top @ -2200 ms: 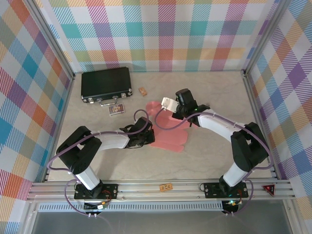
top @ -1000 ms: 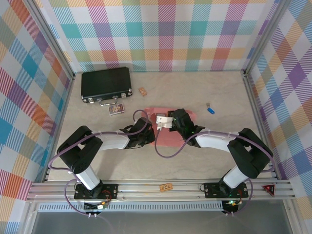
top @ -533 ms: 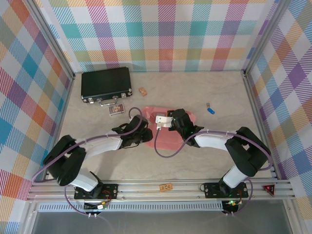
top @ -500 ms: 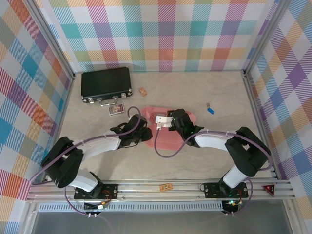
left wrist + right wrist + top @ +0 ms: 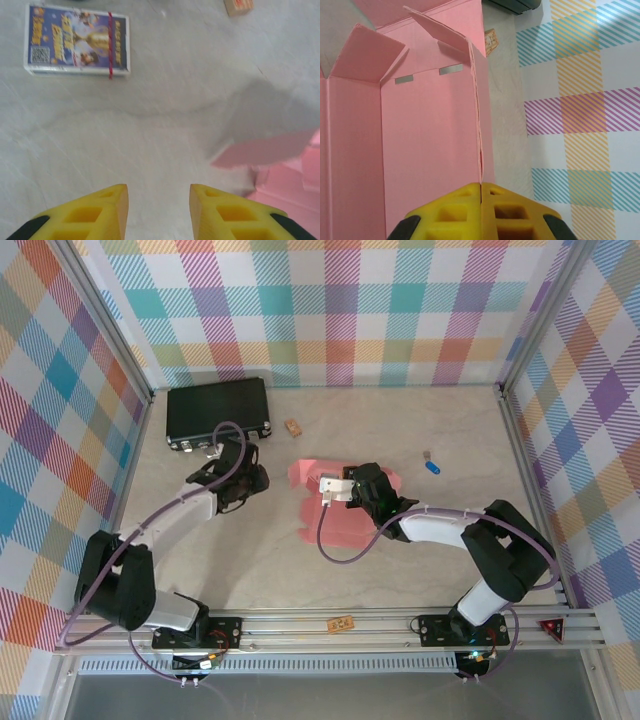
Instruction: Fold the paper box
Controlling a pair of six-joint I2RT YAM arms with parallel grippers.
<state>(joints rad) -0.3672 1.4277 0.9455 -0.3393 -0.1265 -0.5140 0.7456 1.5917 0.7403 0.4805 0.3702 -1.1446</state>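
The paper box [image 5: 335,520] is salmon-pink card, partly folded, lying mid-table. In the right wrist view its floor [image 5: 427,145] spreads out with flaps standing at the far end. My right gripper [image 5: 481,187] is shut on the thin upright side wall of the box; from above this gripper [image 5: 348,498] sits over the sheet's upper middle. My left gripper [image 5: 159,199] is open with bare table between its yellow fingers [image 5: 112,202]. A corner of the pink card [image 5: 280,165] lies to its right. From above the left gripper [image 5: 248,483] is well left of the box, apart from it.
A black hard case [image 5: 218,412] lies at the back left. A card deck [image 5: 77,40] and a tiny tan block [image 5: 293,427] lie near it. A small blue item [image 5: 432,467] sits right of the box. Plaid walls enclose the table.
My left gripper opened, let go of the box's left edge and swung back left toward the black case. The right gripper stayed shut on the box wall.
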